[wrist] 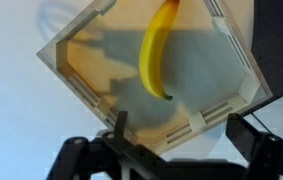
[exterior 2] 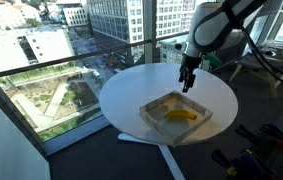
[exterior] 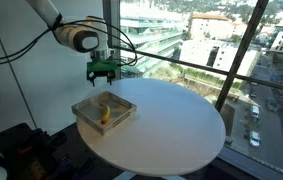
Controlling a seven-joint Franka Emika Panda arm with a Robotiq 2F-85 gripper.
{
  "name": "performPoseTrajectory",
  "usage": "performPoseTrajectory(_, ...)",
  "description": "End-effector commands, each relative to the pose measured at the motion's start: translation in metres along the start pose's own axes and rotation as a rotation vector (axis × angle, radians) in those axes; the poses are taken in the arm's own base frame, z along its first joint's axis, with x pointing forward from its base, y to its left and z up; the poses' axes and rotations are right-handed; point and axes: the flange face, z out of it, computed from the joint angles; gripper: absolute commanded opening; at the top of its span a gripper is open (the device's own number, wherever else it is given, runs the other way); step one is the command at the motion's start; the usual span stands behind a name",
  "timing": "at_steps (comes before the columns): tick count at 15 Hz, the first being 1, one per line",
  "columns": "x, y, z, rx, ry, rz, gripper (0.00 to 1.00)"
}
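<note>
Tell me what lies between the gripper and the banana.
In the wrist view, only open air separates the gripper from the banana.

Strong daylight enters through the windows behind the jaws. The desk reads bright white. Wrist view: soft focus, grey shadow across the tray beneath the jaws.

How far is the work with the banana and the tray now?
Done: the banana lies inside the tray on the table. In hand: the gripper hangs above the tray, open and empty, touching nothing. Left: no grasp is made yet; the banana is not yet lifted.
</note>
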Motion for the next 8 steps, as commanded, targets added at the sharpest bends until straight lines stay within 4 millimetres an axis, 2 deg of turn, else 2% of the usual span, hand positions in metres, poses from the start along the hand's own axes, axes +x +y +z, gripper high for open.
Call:
performPoseTrajectory(1, -0.002, 0.010, 0.006, 0.013, 0.008, -0.009, 1.00)
performPoseTrajectory(8, -0.005, 0.014, 0.029, 0.026, -0.022, -0.003, 1.00)
